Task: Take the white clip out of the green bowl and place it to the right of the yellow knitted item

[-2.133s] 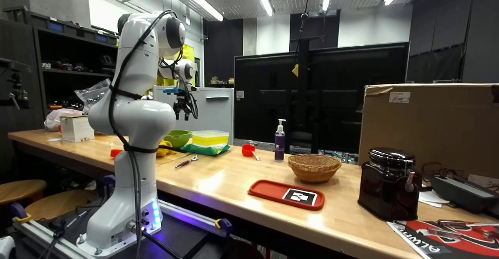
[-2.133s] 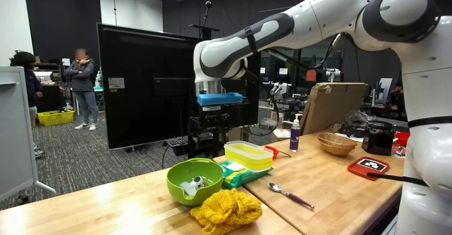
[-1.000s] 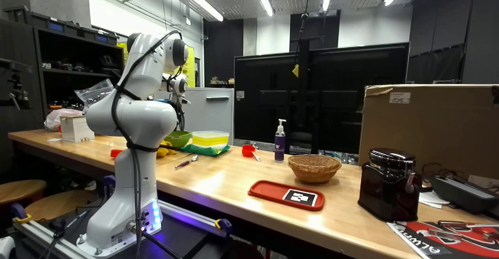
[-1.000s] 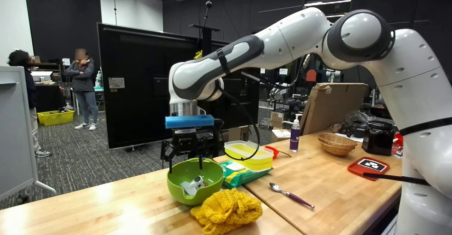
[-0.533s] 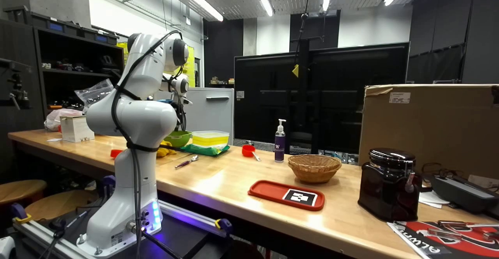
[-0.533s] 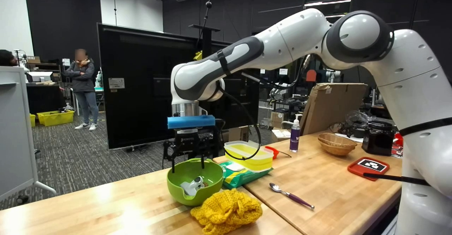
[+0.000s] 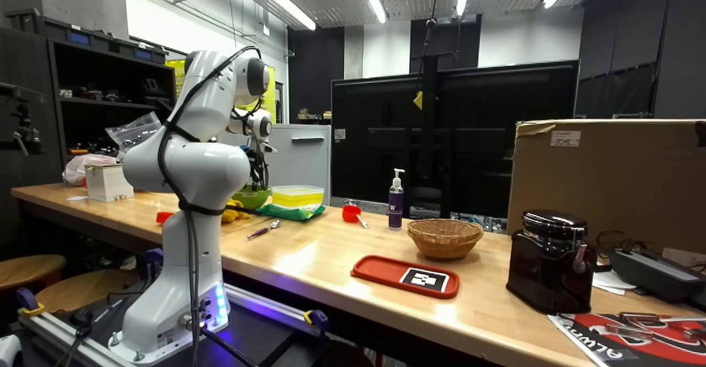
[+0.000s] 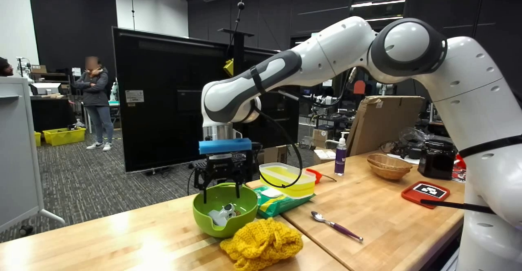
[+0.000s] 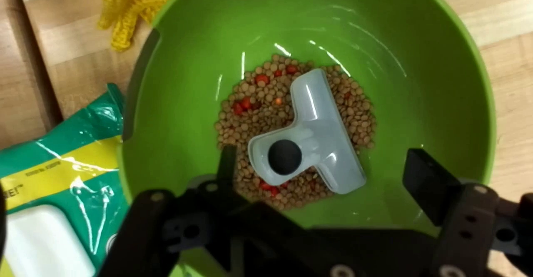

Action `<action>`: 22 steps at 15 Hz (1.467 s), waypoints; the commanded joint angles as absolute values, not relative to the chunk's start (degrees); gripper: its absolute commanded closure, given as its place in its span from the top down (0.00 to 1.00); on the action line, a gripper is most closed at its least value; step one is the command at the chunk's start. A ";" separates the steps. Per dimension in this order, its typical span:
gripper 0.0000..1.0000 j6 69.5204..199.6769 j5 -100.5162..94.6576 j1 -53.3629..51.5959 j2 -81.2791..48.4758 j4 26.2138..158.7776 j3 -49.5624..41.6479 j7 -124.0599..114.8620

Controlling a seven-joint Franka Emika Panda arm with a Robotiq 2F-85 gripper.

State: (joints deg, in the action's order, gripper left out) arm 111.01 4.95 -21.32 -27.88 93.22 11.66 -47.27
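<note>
- Brought the gripper (image 8: 221,199) down from well above, in about a second, to about the mouth of the green bowl (image 8: 219,231); just now nudged it slightly lower and rightward in an exterior view.
- Poised there spread apart, holding nothing, with fingertips (image 9: 424,173) left and right of the white clip (image 9: 322,139) in the wrist view.
- No shift of the white clip: mid-frame there, on brown lentil-like bits (image 9: 254,118) inside the bowl.
- Probably aligning for a grasp; still to clamp, lift and set down right of the yellow knitted item (image 8: 263,244), lower centre of an exterior view.
</note>
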 commanded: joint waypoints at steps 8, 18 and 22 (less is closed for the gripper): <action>1.00 116.32 9.65 -20.36 -28.93 96.58 11.18 -42.71; 0.52 117.81 10.95 -20.52 -28.59 98.76 11.02 -42.40; 0.38 116.96 10.85 -20.50 -27.93 98.68 10.95 -42.57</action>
